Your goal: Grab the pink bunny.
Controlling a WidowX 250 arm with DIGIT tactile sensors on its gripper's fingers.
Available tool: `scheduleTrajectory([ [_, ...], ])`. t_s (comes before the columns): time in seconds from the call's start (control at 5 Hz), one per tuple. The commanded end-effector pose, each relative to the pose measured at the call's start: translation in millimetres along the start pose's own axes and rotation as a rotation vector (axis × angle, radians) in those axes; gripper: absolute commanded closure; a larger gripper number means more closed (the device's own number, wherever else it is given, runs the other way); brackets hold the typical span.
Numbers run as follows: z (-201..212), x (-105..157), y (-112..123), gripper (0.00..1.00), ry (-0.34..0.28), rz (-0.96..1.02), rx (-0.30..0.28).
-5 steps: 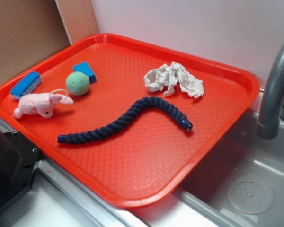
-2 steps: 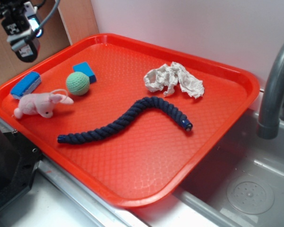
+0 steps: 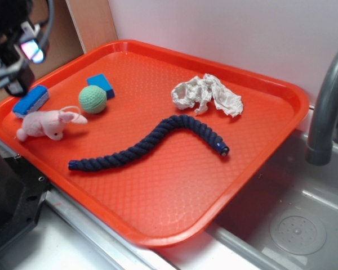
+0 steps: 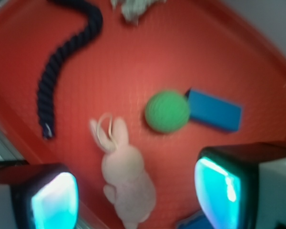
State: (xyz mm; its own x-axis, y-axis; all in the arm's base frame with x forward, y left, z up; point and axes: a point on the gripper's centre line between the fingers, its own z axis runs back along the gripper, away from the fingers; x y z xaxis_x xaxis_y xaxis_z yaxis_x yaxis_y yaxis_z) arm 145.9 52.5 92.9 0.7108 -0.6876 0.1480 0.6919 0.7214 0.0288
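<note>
Pink bunny (image 3: 44,125) (image 4: 127,183) — fuzzy, lying flat near the tray's left edge.

Black pincer (image 4: 136,191), glowing cyan-lit pads (image 4: 55,200), dark looping cable (image 3: 47,22)

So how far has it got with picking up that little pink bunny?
Early stage. The hand is open above the left end of the red tray, and the wrist view shows the pink bunny lying between its fingers, untouched. Lining up looks roughly done; lowering, closing and lifting remain.
</note>
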Motion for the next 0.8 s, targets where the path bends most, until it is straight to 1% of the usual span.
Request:
scheduleTrajectory([
  [0.0,-60.6,8.7,-4.1,0.0,0.15,-0.101,-0.039],
  [0.2,-75.5,2.6,-10.1,0.12,0.207,-0.095,-0.062],
  [0.4,-68.9,-1.7,-12.1,1.0,0.183,-0.085,-0.059],
  [0.6,-58.7,-6.4,-11.5,1.0,0.168,-0.06,-0.056],
])
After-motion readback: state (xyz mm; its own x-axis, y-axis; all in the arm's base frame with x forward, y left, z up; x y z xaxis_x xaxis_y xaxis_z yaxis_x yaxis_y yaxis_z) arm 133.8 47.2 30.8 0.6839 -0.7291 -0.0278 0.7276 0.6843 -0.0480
